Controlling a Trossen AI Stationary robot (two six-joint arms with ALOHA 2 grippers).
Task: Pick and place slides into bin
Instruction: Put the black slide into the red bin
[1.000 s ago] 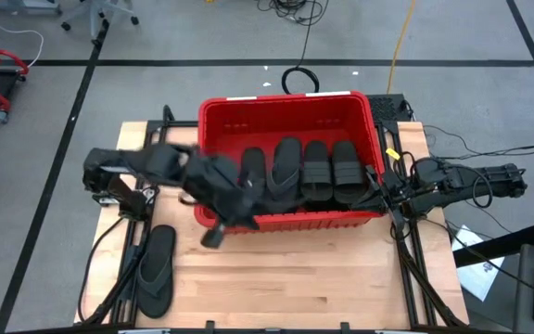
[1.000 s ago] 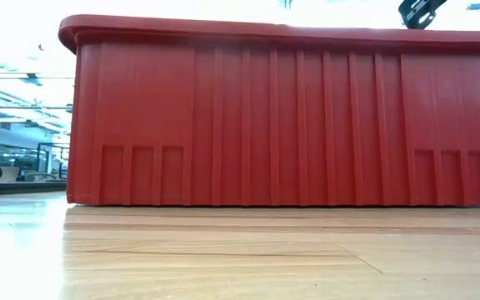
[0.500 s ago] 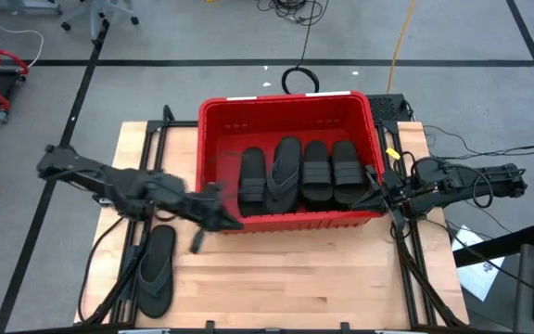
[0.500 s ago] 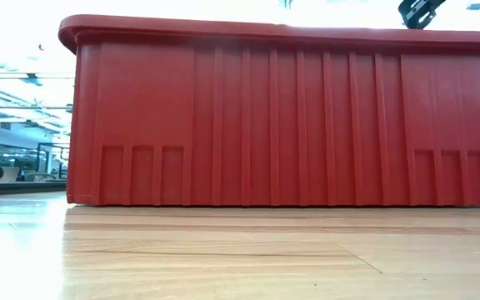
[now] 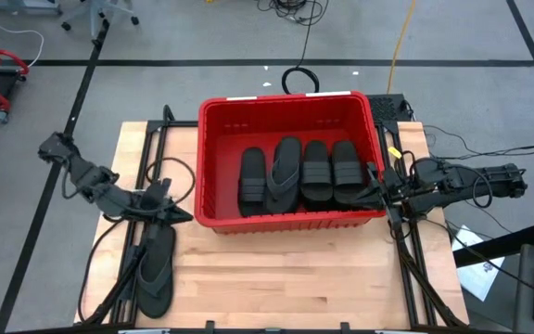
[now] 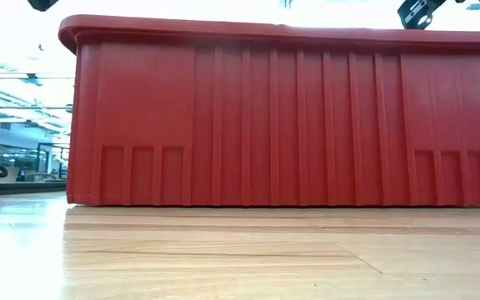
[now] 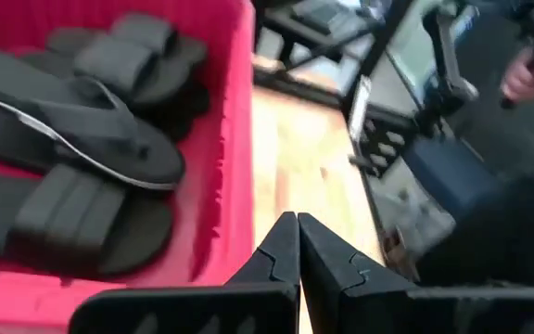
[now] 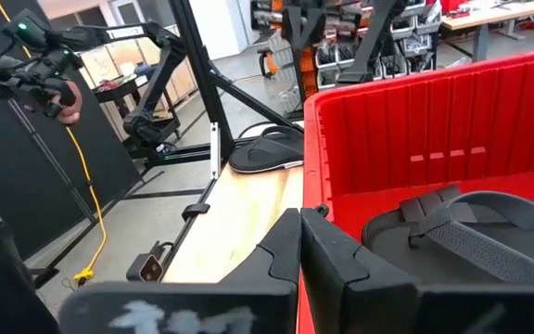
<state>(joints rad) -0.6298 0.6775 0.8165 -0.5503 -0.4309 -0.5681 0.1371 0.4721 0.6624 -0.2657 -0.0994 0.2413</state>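
Sandals line the floor of the red bin (image 5: 216, 125): three slides (image 5: 299, 173) and a flip-flop lie side by side. The left hand (image 5: 168, 211), fingers pressed together and holding nothing, has swung back from the bin's near-left corner to hover over the desk (image 5: 286, 278), just above the flip-flop (image 5: 156, 271) lying at the near left. That one likely goes next. The right hand (image 5: 371, 191), also pinched shut, waits at the bin's right wall.

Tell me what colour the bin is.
Red; the bin shows best in the low view.
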